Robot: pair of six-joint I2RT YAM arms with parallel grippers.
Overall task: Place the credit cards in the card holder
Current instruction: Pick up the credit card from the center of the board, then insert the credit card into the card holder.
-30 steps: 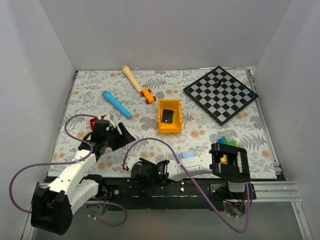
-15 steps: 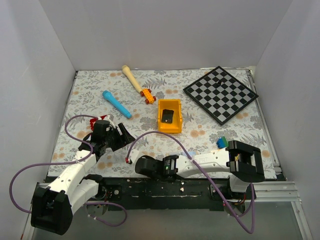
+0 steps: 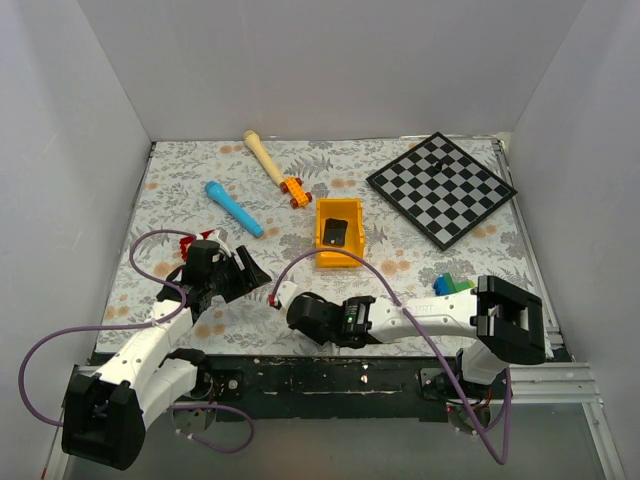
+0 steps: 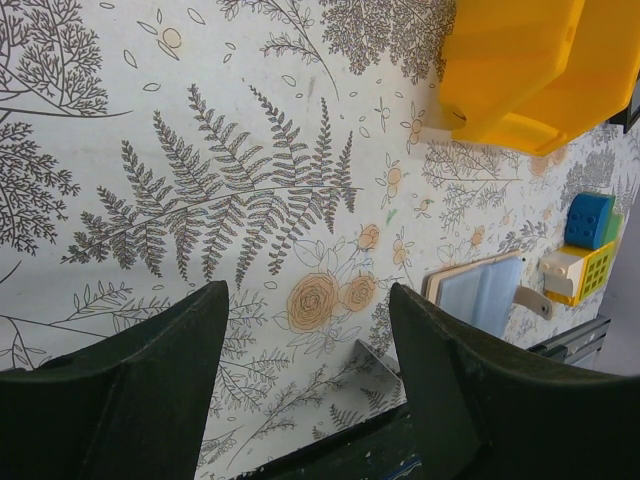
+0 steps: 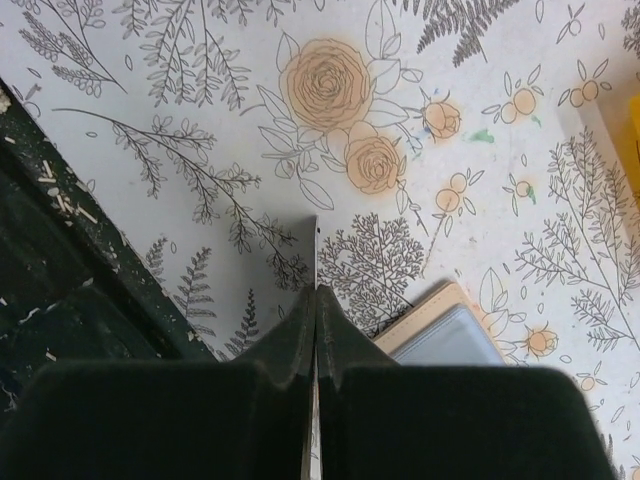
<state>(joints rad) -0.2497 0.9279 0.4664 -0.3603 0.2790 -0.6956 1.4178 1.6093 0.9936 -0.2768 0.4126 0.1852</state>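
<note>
Card (image 5: 317, 255) stands on edge, pinched in the right pincer (image 5: 316, 296) beside the card holder (image 4: 480, 297); left pincer (image 4: 307, 296) agape.

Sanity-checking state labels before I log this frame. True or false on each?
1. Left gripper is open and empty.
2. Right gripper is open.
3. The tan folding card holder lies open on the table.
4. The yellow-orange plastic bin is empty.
1. The left gripper is open with nothing between its fingers. True.
2. The right gripper is open. False: its fingers are shut on a thin flat credit card, seen edge-on.
3. The tan folding card holder lies open on the floral table, pale blue lining up. True.
4. The yellow-orange plastic bin is empty. False: a dark object lies inside it.
</note>
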